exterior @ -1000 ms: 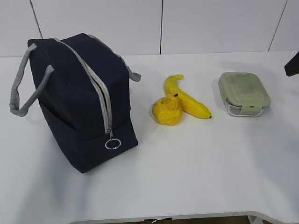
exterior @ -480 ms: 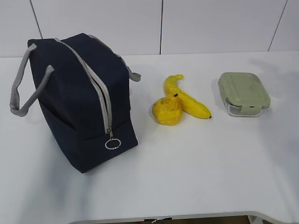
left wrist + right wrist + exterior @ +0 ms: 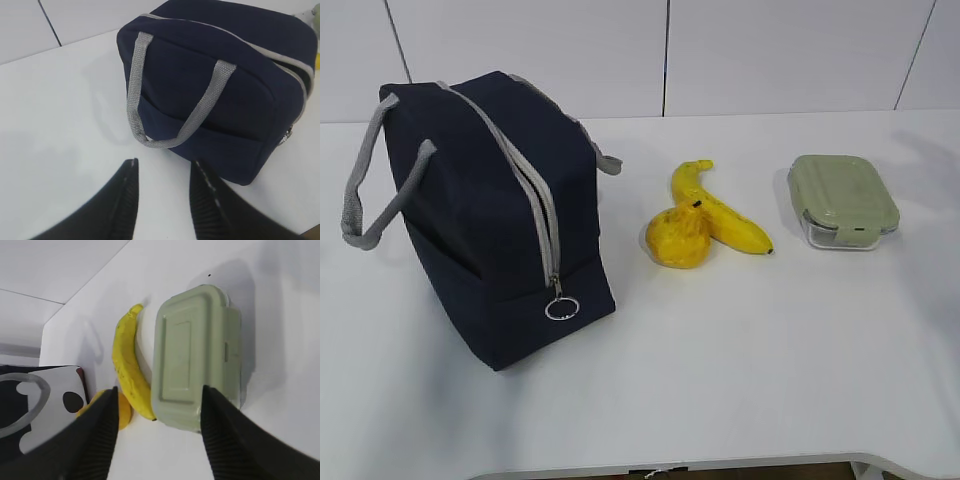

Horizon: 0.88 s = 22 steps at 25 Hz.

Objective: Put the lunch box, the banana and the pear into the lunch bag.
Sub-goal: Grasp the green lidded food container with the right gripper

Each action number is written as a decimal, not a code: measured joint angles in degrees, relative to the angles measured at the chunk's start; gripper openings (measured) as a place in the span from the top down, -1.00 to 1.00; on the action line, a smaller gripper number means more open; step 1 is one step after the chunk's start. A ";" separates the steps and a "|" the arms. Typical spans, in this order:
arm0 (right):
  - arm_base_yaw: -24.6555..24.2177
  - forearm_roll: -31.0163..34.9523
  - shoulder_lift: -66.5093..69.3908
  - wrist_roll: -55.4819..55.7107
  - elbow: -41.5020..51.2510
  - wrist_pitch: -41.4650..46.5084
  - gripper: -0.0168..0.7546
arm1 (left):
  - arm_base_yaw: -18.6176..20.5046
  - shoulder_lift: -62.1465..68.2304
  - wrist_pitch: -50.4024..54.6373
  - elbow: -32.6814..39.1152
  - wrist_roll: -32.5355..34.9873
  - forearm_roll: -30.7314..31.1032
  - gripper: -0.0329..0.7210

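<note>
Exterior view shows the zipped navy fabric lunch bag [image 3: 490, 215], green-lidded lunch box [image 3: 843, 200], yellow banana [image 3: 720, 212] and pear [image 3: 678, 237] all unpacked on the desk [image 3: 750, 360]; both end effectors open, empty.

At the left of the exterior frame you have the lunch bag [image 3: 480, 220], navy blue with grey webbing handles [image 3: 370, 190], a grey zipper [image 3: 535, 195] and a silvery ring pull [image 3: 562, 308]. In the lower left of the right wrist frame its side panel [image 3: 45, 400] is printed white, black and red. At centre, the banana [image 3: 720, 210] is yellow with a dark tip, and the pear [image 3: 678, 238] is yellow. At right, the lunch box [image 3: 843, 200] has a sage-green lid over a clear base. The table [image 3: 740, 360] is white.
</note>
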 joint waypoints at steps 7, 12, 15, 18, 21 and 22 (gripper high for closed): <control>0.00 1.62 7.76 -0.97 -8.37 -0.03 -0.67 | 0.00 0.00 0.00 0.00 0.00 -0.09 0.27; 0.00 5.72 11.82 -3.21 -9.73 -0.03 -0.71 | 0.00 0.00 0.00 0.00 0.00 -0.12 0.27; 0.00 6.36 13.17 -4.17 -9.73 -0.03 -0.71 | 0.00 0.00 0.00 0.00 0.00 -0.70 0.27; 0.00 8.00 14.53 -4.67 -9.78 -0.03 -0.70 | 0.00 0.00 0.00 0.00 0.00 -1.06 0.27; 0.00 9.45 15.73 -5.73 -9.87 -0.13 -0.68 | 0.00 0.00 0.00 0.00 0.00 -2.13 0.27; 0.11 9.83 16.14 -6.18 -9.87 -0.13 -0.68 | 0.00 0.00 0.00 0.00 0.00 -2.53 0.27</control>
